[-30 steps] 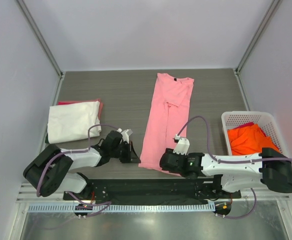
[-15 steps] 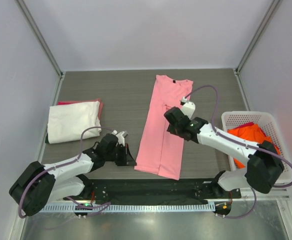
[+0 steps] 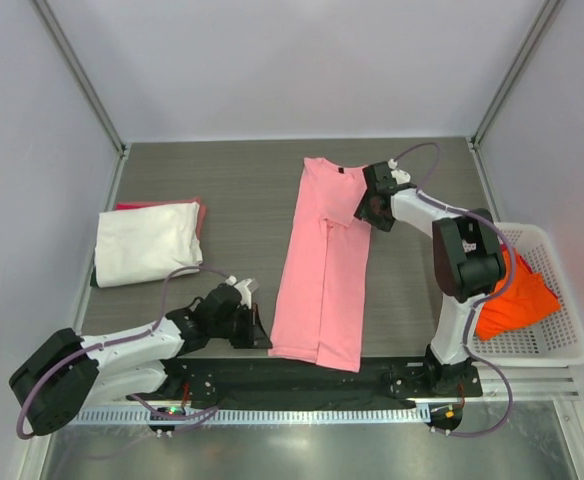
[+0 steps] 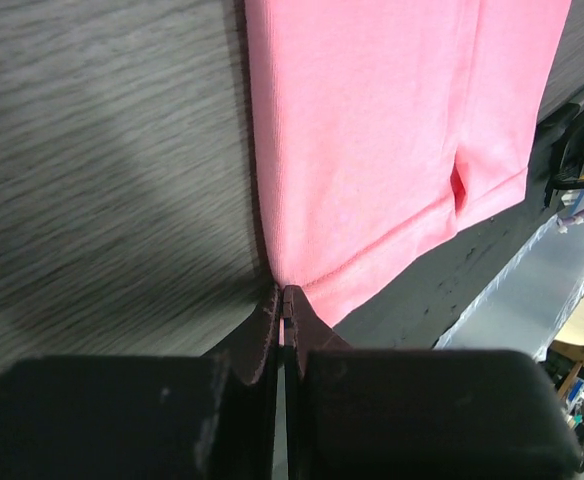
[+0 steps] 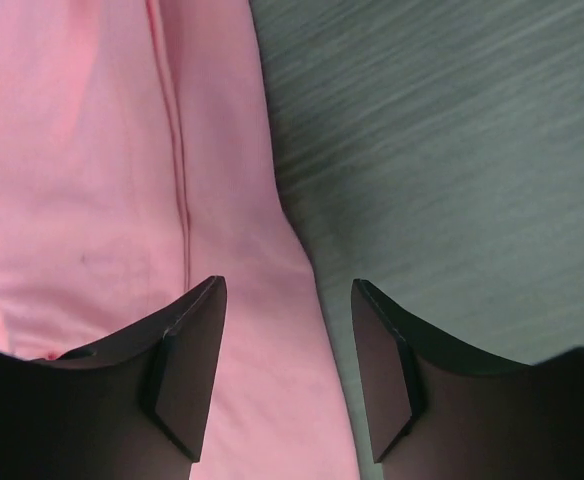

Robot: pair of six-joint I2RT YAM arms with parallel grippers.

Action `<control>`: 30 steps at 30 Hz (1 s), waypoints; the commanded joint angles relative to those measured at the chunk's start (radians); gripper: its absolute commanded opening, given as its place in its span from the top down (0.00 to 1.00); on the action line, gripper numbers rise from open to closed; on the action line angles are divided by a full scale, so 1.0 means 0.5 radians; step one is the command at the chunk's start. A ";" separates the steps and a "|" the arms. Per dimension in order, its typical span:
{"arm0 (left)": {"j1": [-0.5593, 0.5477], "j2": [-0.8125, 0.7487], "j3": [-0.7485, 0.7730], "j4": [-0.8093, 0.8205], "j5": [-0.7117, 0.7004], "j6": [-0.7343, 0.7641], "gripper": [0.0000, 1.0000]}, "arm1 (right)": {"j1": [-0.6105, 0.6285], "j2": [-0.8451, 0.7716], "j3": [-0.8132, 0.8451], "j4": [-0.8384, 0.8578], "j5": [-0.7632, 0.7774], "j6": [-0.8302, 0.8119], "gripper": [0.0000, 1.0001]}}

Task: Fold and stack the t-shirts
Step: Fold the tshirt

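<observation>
Your left pincer (image 4: 282, 292) is pressed together, its two dark fingers (image 4: 257, 340) meeting tip to tip right at the near-left hem corner of the pink t-shirt (image 3: 324, 280). The tips touch the cloth there, but you cannot tell whether any fabric is caught between them. That pincer sits low over the bench (image 3: 222, 190), just left of the shirt's near end.

Your right pincer (image 5: 287, 285) is spread wide, with its fingers (image 5: 187, 360) standing apart above the shirt's right edge near the far end. One finger is over pink cloth and the other over bare bench, and nothing lies between them.

The pink t-shirt lies flat in the middle of the bench. It is folded lengthwise into a long narrow strip, with a fold seam running along it. Its collar, with the small dark neck label (image 3: 340, 171), is at the far end. Its hem is at the near end, reaching the dark mounting plate (image 3: 272, 380) at the bench's near edge.

Well to the left, the cream-white t-shirt (image 3: 147, 242) lies folded on top of the red t-shirt (image 3: 201, 207), which shows only as a thin border along its far and right sides.

At the right edge stands the white mesh basket (image 3: 562, 345) with the orange t-shirt (image 3: 517, 290) bunched inside, partly hidden by your right arm.
</observation>
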 commanded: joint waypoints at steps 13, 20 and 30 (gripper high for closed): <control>-0.045 0.075 0.019 0.014 -0.151 -0.098 1.00 | -0.098 0.767 0.855 0.084 -0.211 -0.136 0.53; 0.151 0.305 0.181 0.017 -0.096 0.003 0.92 | -0.108 1.099 1.417 -0.130 -0.205 -0.185 0.51; 0.145 0.038 0.108 0.033 -0.047 -0.092 0.44 | -0.099 0.250 0.456 -0.058 -0.236 -0.209 0.34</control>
